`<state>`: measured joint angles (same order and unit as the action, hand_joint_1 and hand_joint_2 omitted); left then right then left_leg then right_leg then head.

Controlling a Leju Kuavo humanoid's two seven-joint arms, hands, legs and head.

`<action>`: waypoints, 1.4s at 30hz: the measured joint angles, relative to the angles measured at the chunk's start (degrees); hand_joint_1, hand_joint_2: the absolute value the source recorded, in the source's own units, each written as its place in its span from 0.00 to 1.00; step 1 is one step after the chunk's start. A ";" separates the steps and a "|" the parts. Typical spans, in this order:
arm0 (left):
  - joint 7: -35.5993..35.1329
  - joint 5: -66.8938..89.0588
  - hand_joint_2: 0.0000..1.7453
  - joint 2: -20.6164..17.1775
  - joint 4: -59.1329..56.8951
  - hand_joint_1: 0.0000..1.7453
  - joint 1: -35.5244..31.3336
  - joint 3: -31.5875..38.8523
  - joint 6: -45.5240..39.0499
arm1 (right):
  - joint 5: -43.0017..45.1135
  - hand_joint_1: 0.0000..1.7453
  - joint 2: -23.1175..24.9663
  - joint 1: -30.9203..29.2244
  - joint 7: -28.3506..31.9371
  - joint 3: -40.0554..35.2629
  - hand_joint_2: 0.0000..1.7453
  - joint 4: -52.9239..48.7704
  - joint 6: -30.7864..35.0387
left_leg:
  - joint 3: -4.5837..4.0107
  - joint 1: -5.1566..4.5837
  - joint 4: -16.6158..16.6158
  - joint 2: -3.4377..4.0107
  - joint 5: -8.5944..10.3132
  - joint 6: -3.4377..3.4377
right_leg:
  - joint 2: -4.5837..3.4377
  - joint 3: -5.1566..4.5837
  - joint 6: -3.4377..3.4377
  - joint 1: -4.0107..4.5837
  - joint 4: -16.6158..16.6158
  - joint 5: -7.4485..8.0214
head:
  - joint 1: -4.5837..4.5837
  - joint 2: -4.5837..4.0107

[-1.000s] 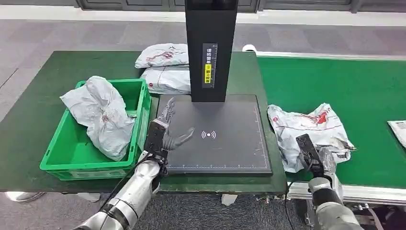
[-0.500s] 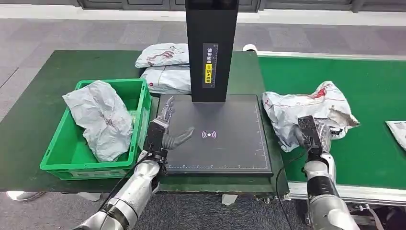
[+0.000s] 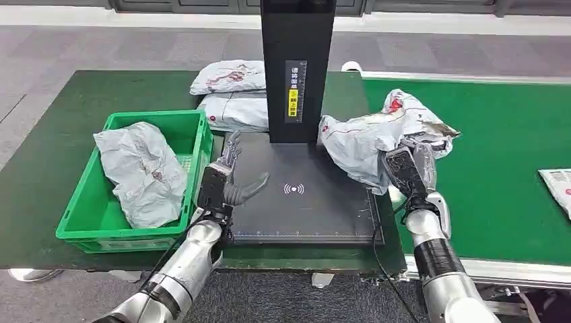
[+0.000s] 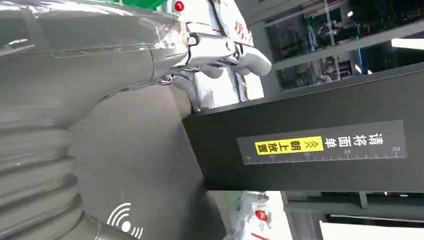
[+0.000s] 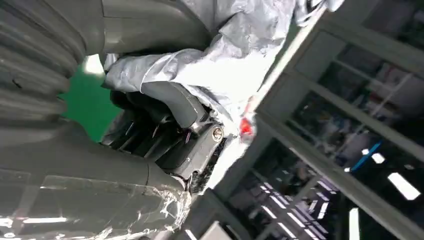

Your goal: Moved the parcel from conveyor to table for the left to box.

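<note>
My right hand (image 3: 406,171) grips a crumpled grey plastic parcel (image 3: 374,134) with red print and holds it lifted, above the right edge of the black scanner pad (image 3: 303,195) and the seam to the green conveyor (image 3: 498,148). In the right wrist view the fingers (image 5: 175,102) are wrapped into the parcel's film (image 5: 235,60). My left hand (image 3: 225,178) hovers over the pad's left edge beside the green bin (image 3: 192,145), fingers spread, holding nothing. The left wrist view shows those fingers (image 4: 225,50) apart above the pad (image 4: 145,165).
A black scanner post (image 3: 296,67) rises from the pad's back. The green bin holds one grey parcel (image 3: 141,171). Two more parcels (image 3: 232,94) lie behind the bin on the green table. Another parcel (image 3: 559,185) lies at the conveyor's right edge.
My right hand has lifted the parcel off the conveyor and carried it up and to the left, over the pad's right edge. The left hand has stayed almost still.
</note>
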<state>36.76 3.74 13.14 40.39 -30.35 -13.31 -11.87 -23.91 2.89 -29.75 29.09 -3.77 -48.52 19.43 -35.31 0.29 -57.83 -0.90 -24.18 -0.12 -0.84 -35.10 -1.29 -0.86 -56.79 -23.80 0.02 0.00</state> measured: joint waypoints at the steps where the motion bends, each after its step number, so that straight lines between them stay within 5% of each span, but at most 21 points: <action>1: 0.02 0.00 1.00 0.02 -0.02 0.00 -0.04 0.00 0.00 | 0.00 1.00 0.02 -0.01 0.04 -0.67 1.00 -0.31 -0.02 | -0.01 0.00 0.00 0.00 0.00 0.00 | -0.01 0.00 0.00 0.00 0.00 0.00 | 0.00 0.00; 11: 0.44 -1.22 1.00 0.46 -0.46 0.00 -1.16 0.20 -0.87 | 1.16 1.00 3.97 -1.46 -3.71 -18.88 1.00 -5.86 -8.47 | -0.02 0.02 0.00 0.06 0.02 -0.09 | -0.05 -0.14 0.12 0.02 -0.16 -0.07 | -0.02 0.00; 18: 0.22 -1.75 1.00 0.77 -0.44 0.00 -2.70 0.24 -1.29 | 9.84 1.00 5.64 -1.65 -6.73 -30.33 1.00 -5.79 -20.36 | -0.06 0.02 0.00 0.00 0.02 -0.10 | 0.01 -0.17 0.16 0.02 -0.17 -0.10 | 0.00 0.00; 19: 0.11 -1.92 1.00 0.76 -0.46 0.00 -2.99 0.24 -1.27 | 11.36 0.14 5.64 -1.59 -6.51 -31.71 1.00 -5.53 -21.92 | -0.06 0.02 0.00 0.01 0.02 -0.10 | 0.00 -0.18 0.16 0.02 -0.17 -0.10 | 0.00 0.00; 20: 0.13 -2.23 1.00 0.81 -0.48 0.00 -3.30 0.22 -1.18 | 12.35 0.00 5.62 -1.33 -6.34 -32.89 1.00 -5.42 -23.11 | -0.06 0.01 0.00 0.02 0.02 -0.11 | -0.01 -0.18 0.16 0.01 -0.16 -0.10 | 0.00 0.00; 31: 1.82 -2.93 1.00 0.79 -0.66 0.00 -4.11 0.22 -1.11 | 14.21 0.00 3.19 0.98 -5.66 -38.50 1.00 -5.60 -22.08 | -0.07 -0.03 0.00 0.01 0.00 -0.11 | -0.01 -0.20 0.15 -0.01 -0.15 -0.10 | 0.00 0.00; 36: 1.73 -2.31 1.00 0.66 -0.57 0.00 -4.09 0.20 -1.24 | 12.94 0.00 2.53 2.03 -6.23 -38.52 1.00 -6.50 -16.37 | -0.06 -0.01 0.00 0.00 0.01 -0.12 | 0.00 -0.21 0.15 0.00 -0.16 -0.10 | -0.02 0.00; 42: 0.11 2.73 1.00 -0.48 -1.24 0.00 -3.89 -0.74 -3.06 | 13.16 0.00 -0.02 10.37 -3.39 -34.35 1.00 -15.27 -11.15 | -0.10 -0.02 0.00 -0.07 -0.06 -0.16 | 0.04 -0.21 0.19 -0.02 -0.15 -0.15 | 0.00 0.00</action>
<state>36.87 6.47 12.65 39.15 -34.24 -14.05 -14.93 -10.75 2.87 -19.38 25.70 -38.12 -63.79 8.28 -35.41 0.27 -57.84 -0.97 -24.24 -0.28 -0.80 -35.32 -1.10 -0.87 -56.95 -23.95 0.02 0.00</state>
